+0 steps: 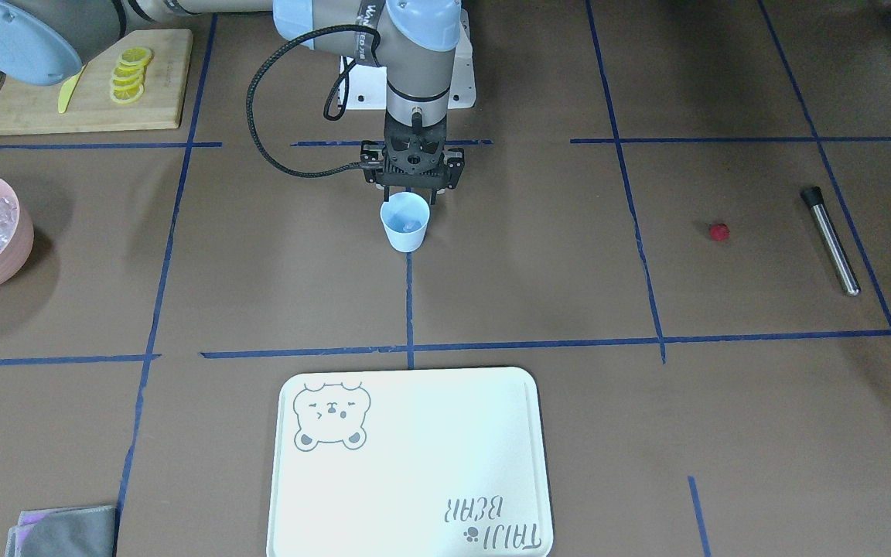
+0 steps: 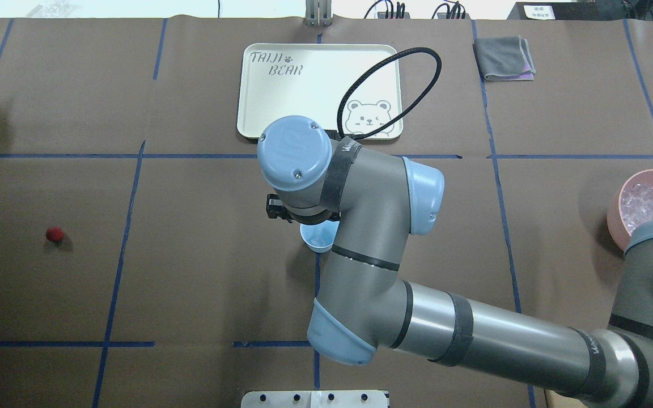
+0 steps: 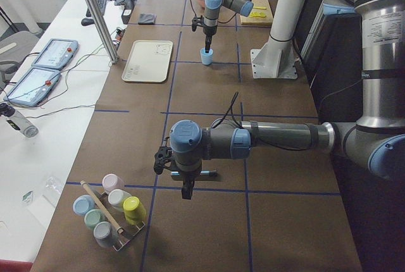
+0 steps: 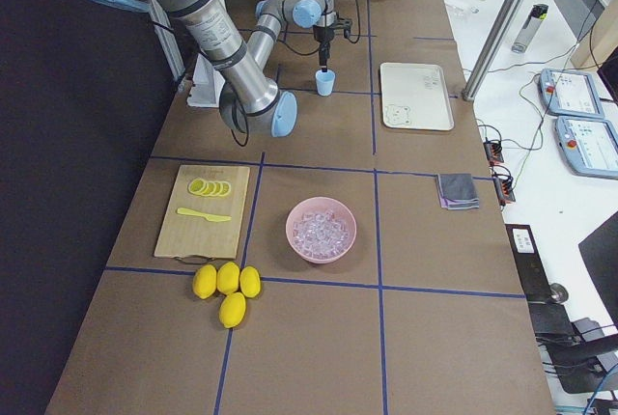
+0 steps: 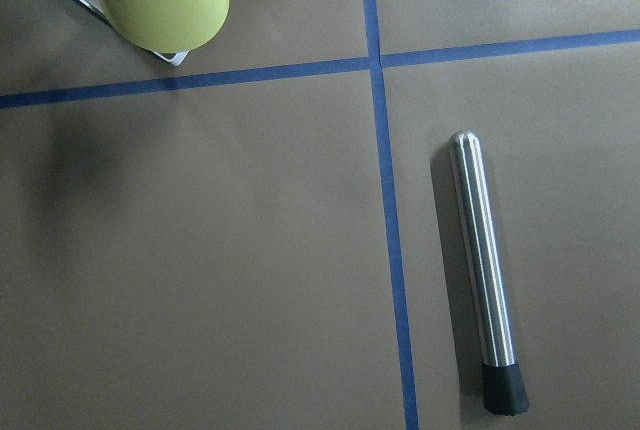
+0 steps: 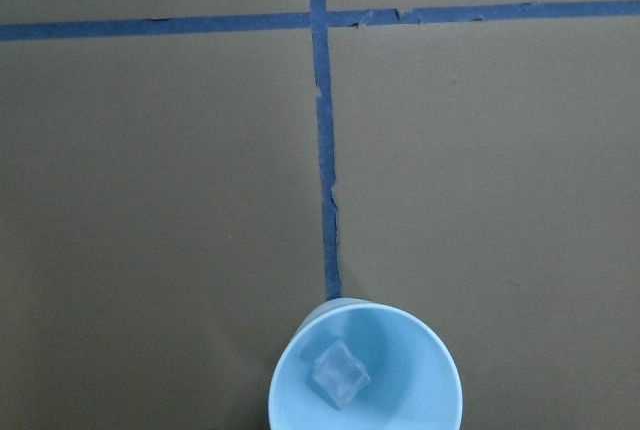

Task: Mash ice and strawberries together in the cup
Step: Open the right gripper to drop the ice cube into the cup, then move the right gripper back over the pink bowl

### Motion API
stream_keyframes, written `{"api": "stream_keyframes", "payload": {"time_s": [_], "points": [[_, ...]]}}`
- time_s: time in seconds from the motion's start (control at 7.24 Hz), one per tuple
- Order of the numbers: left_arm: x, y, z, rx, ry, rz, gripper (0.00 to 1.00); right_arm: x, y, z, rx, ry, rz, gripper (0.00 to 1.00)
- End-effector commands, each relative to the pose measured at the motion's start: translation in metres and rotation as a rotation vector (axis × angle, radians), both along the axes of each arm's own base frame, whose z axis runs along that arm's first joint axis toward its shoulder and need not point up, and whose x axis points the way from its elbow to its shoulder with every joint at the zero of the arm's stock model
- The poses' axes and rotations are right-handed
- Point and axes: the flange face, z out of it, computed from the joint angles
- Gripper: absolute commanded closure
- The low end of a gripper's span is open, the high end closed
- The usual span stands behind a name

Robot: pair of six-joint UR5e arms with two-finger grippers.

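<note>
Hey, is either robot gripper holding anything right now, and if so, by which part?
Nothing is visibly held. The right gripper hangs above the cup, where an ice cube lies loose; the left gripper hangs over the table. The right one's jaws are open; how the left one's jaws stand is unclear.

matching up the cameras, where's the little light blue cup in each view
Front-facing: cup upper centre.
Overhead: cup centre, partly hidden under the arm.
Exterior left: cup far, top centre.
Exterior right: cup far, top centre.
Left wrist: not in view.
Right wrist: cup bottom centre, one ice cube inside.
Shared landmark: the bear tray, across a blue tape line from the cup.
</note>
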Motion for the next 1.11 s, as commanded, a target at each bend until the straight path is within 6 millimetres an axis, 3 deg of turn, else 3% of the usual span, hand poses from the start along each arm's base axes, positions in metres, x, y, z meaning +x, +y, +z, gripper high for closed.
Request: {"api": "stream_keyframes", "payload": {"time_s": [0.0,0.14,0.28,0.55,0.69,0.97], "points": [[0.000,0.000,-0.001,0.002,0.000,0.000,0.00,0.097,-0.054,0.028,0.017,-0.053,-0.045,0.01],[0.000,0.000,-0.002,0.004,0.001,0.000,0.00,0.149,-0.077,0.056,0.020,-0.068,-0.078,0.01],[0.000,0.000,-0.002,0.005,0.000,0.001,0.00,0.215,-0.089,0.087,0.058,-0.089,-0.123,0.01],[0.000,0.000,-0.002,0.004,0.001,0.000,0.00,0.311,-0.100,0.167,0.129,-0.057,-0.225,0.01],[0.000,0.000,-0.002,0.004,0.000,0.000,0.00,0.360,-0.104,0.213,0.144,-0.033,-0.264,0.01],[0.001,0.000,-0.002,0.002,0.001,0.002,0.00,0.455,-0.092,0.295,0.183,-0.041,-0.356,0.01]]}}
